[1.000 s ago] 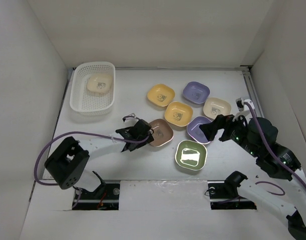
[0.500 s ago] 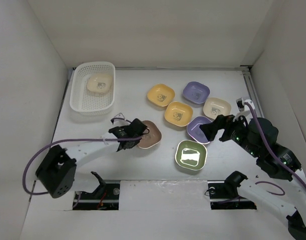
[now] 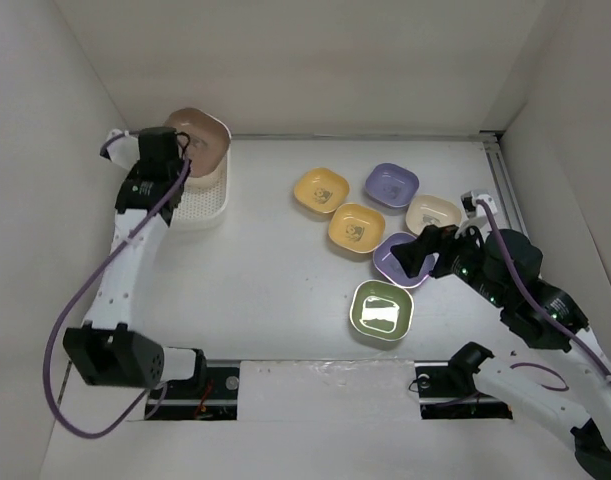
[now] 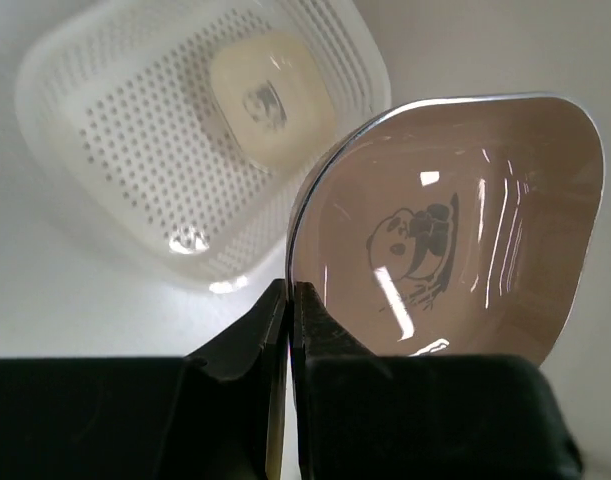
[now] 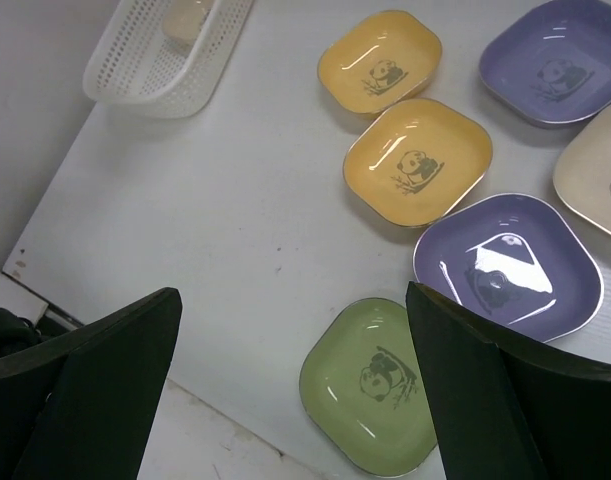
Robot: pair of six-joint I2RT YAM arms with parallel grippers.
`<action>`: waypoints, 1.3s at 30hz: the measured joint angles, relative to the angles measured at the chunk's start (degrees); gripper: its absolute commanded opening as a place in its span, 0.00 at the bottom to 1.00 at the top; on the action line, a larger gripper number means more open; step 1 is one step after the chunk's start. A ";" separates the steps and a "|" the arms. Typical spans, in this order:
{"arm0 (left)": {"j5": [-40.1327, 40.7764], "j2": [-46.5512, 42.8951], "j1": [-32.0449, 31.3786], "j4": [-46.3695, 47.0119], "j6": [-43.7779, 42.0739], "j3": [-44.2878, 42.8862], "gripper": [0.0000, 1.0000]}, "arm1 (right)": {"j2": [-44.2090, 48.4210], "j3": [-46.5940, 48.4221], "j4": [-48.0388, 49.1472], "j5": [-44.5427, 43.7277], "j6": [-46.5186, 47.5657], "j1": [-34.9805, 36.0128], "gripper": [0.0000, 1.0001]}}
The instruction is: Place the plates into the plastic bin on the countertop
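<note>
The plates are small, shallow, glossy dishes, and they look light, stiff and thin-walled, probably plastic: likely to survive a short drop but slick enough to slide out of a weak pinch. The raised rim is the only real handle, and that is where the left gripper has clamped onto the brown plate, with its jaws closed tight on one edge. The dish hangs tilted from that edge, its printed face towards the wrist camera. It is held in the air above the plastic bin at the far left of the countertop. One cream plate already lies flat on the mesh floor below. An edge grip this narrow lets the dish swing, so lowering it close to the bin floor before letting go seems wise. The right gripper hovers with its jaws spread wide and nothing in them, over the six dishes on the counter. These are two yellow ones, two lavender, a cream one and a light green one. Several sit rim to rim, so a free outer edge is the easier place to pinch.
</note>
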State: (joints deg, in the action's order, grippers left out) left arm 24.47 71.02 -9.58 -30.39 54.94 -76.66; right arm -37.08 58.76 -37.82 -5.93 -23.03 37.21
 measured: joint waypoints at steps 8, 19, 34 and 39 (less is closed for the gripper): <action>-5.46 21.00 11.23 3.89 8.26 -9.73 0.00 | -1.95 -5.03 5.09 2.34 -0.42 0.00 1.00; -10.36 46.97 12.83 7.65 14.86 -26.88 0.00 | -4.44 -8.39 9.60 6.36 -1.57 0.00 1.00; -11.39 54.47 15.10 7.80 14.51 -30.64 0.10 | -6.80 -8.41 10.82 7.28 -1.66 0.00 1.00; -13.62 55.71 15.19 7.91 13.73 -30.03 0.42 | -7.04 -8.39 11.32 7.30 -1.66 0.00 1.00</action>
State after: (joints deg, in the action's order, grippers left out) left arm 10.85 126.74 5.61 -22.48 68.66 -106.69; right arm -44.12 50.37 -26.50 1.37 -24.69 37.21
